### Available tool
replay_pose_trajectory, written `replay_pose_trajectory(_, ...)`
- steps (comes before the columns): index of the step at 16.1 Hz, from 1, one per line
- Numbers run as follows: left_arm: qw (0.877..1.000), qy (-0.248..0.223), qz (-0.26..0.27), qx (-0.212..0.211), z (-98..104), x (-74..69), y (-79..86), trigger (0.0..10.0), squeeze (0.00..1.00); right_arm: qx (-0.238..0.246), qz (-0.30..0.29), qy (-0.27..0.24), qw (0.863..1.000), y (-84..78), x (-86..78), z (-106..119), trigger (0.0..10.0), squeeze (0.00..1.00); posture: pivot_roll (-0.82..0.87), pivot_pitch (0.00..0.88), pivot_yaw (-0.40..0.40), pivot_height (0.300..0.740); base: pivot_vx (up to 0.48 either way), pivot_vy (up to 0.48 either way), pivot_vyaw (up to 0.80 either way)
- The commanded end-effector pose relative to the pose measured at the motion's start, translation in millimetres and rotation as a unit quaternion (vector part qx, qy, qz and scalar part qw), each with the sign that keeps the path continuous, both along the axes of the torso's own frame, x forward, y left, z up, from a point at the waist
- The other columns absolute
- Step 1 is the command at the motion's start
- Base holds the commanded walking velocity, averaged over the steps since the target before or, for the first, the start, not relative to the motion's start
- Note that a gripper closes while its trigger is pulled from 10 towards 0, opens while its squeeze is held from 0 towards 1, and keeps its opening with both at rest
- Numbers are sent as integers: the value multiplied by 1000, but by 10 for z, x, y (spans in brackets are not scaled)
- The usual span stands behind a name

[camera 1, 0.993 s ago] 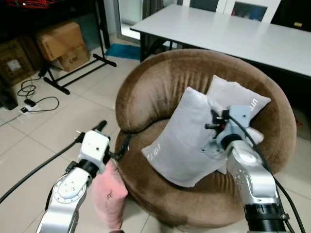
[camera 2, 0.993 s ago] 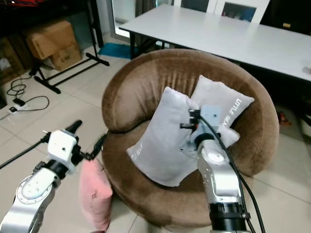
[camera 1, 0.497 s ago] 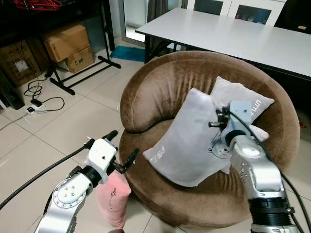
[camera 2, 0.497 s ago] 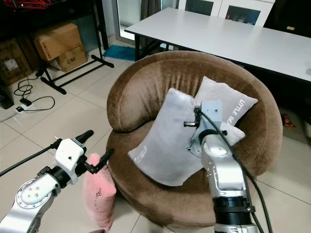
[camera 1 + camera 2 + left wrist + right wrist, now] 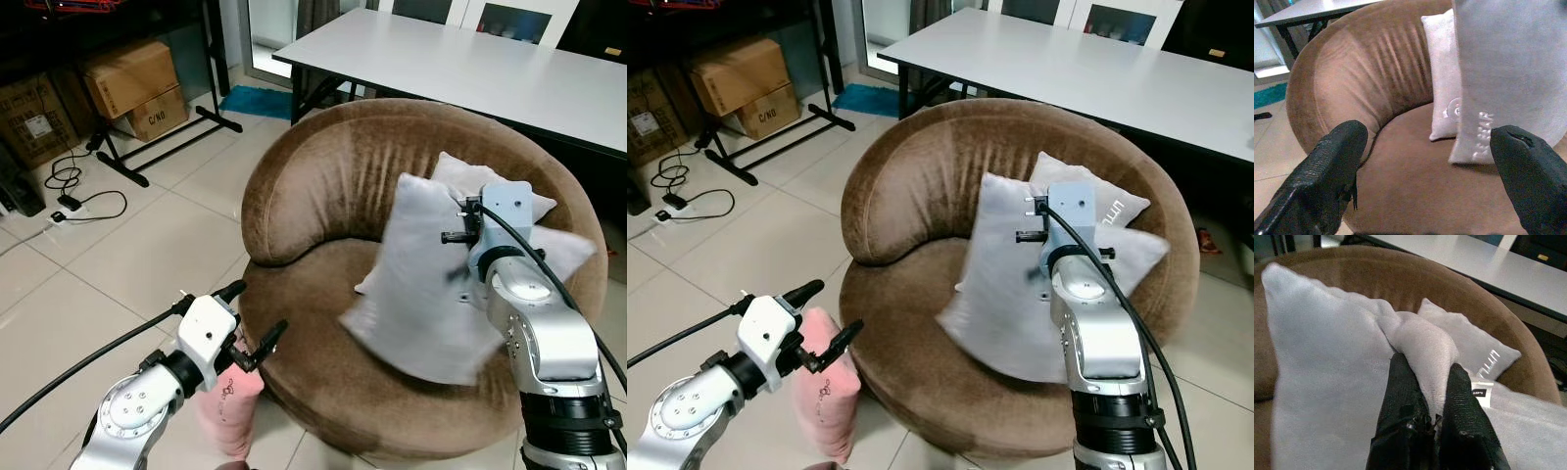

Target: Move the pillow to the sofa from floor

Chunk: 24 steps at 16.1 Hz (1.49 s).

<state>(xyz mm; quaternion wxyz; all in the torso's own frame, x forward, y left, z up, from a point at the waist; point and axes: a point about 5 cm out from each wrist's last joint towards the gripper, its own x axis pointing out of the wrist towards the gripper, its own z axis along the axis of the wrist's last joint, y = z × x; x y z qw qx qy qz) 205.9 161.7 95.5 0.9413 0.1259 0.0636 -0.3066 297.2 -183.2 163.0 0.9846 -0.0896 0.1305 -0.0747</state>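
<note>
Pillow (image 5: 421,294), the grey one, stands nearly upright on the seat of the round brown sofa (image 5: 313,196), its long axis running from the seat up toward the backrest and its broad face turned out toward the sofa's open front. Its lower edge rests on the cushion; its top corner is bunched between my right fingers (image 5: 1403,396), which are pinched tight on the fabric. My right gripper (image 5: 460,223) sits at that upper corner, on the side nearer my right arm, so the pillow hangs below and to the left of it. Behind it a second grey pillow (image 5: 1117,211) leans against the backrest, touching the first.

My left gripper (image 5: 253,323) hovers low beside the sofa's front edge, fingers (image 5: 1334,161) spread wide and holding nothing. Just under it a pink pillow (image 5: 227,411) stands on the tiled floor (image 5: 127,245), pressed against the sofa's base.

Beyond the sofa is a white table (image 5: 470,59); cardboard boxes (image 5: 132,83) and a black stand (image 5: 157,147) sit off to my left.
</note>
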Motion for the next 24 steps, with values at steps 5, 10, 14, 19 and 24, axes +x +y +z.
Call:
replay_pose_trajectory(5, 999, 23, -37, -10, 11, -91, -77, 10000, 0, -14, -13, 6, 1000, 12, -16, -19, 10000, 0, -14, 0, -66, 740, 0, 0, 0)
replay_pose_trajectory(10, 997, 35, -74, 0, 31, -62, -106, 10000, 0, -16, 1, 42, 999, 116, 429, -354, 10000, 0, -2, 0, -62, 740, 0, 0, 0)
replay_pose_trajectory(14, 996, 26, -81, 10, 75, 9, -98, 10000, 0, 3, 18, 47, 999, 220, 826, -366, 10000, 59, 18, 0, -69, 740, 0, 0, 0)
replay_pose_trajectory(19, 996, 24, -87, 8, 118, 36, -100, 10000, 0, -22, -13, 12, 1000, 75, 1017, -145, 10000, 1000, 34, 0, -76, 740, 0, 0, 0)
replay_pose_trajectory(24, 991, 50, -121, -14, 127, 45, -163, 10000, 0, -15, -64, -43, 997, -143, 1083, 96, 10000, 1000, 31, 0, -52, 740, 0, 0, 0)
